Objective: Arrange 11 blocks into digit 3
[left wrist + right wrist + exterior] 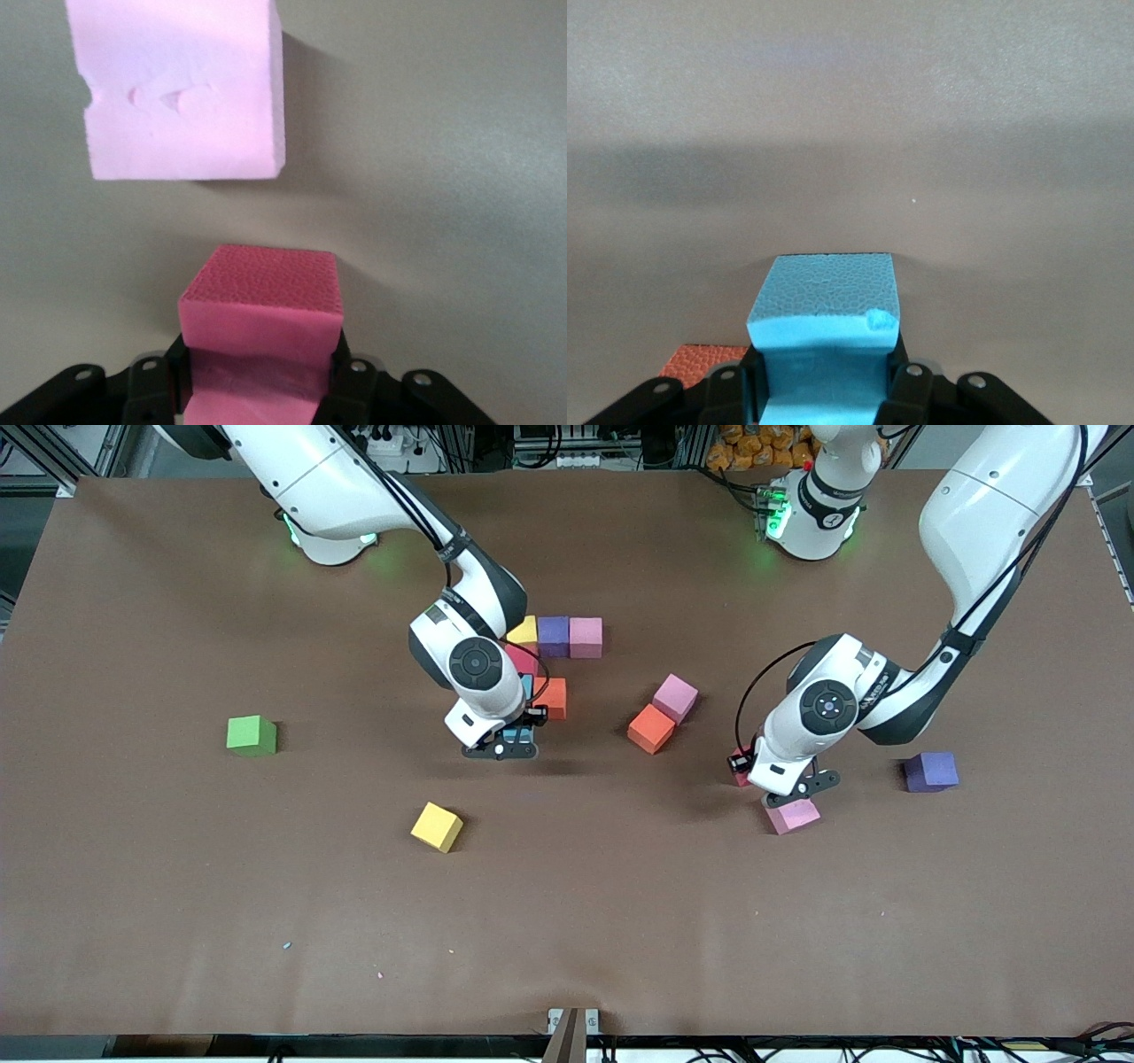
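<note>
Left claw (261, 381) lowered near desk (177, 912), clamped on deep pink block (261, 305), beside pale pink block (182, 88). Right claw (824, 381) lowered, pinched on blue block (824, 305), beside orange block (551, 695).

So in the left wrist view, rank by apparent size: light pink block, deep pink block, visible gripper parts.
1. Light pink block, largest.
2. Deep pink block in the left gripper.
3. Black gripper parts, smallest.
Nearness to the camera skews this; the cubes may match.

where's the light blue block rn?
The light blue block sits in the right gripper, shut on it, low over the table beside the orange block near the table's middle.
</note>
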Controlling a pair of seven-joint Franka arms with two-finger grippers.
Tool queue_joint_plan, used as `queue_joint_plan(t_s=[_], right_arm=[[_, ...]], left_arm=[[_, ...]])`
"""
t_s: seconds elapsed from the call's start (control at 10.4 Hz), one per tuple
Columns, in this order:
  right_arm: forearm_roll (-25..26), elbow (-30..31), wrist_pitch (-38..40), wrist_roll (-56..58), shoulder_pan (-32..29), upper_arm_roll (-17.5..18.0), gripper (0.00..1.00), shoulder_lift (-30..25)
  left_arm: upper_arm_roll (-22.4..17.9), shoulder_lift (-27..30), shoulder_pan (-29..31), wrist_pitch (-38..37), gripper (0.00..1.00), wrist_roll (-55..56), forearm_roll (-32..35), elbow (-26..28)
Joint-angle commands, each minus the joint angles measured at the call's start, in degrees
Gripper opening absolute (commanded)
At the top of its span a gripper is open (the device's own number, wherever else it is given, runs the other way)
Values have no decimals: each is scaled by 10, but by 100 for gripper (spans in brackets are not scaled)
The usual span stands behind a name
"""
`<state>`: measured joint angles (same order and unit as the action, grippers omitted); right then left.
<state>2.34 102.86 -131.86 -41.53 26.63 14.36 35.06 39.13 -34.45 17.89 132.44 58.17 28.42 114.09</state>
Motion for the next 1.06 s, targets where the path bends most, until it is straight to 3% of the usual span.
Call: queue_joint_plan(t_s=[0.0, 0.1, 0.29, 0.48, 0.96], right_arm=[[-10, 0, 3, 10, -3, 6, 15, 7], [-10, 0, 3, 10, -3, 5, 17, 8], [-10, 0, 3, 9, -3, 8, 19, 8], [-10, 0, 3, 9, -4, 10, 19, 8], [-10, 4, 3, 10, -4, 10, 25, 9]], left_arm=[[8, 17, 6, -4, 20, 12, 12, -2], [10, 28, 6, -19, 20, 10, 11, -6], [33, 40, 7, -62, 10, 19, -8, -32], [51, 56, 5, -96, 10, 62, -67, -58], [132, 61, 0, -126, 7, 300, -97, -84]])
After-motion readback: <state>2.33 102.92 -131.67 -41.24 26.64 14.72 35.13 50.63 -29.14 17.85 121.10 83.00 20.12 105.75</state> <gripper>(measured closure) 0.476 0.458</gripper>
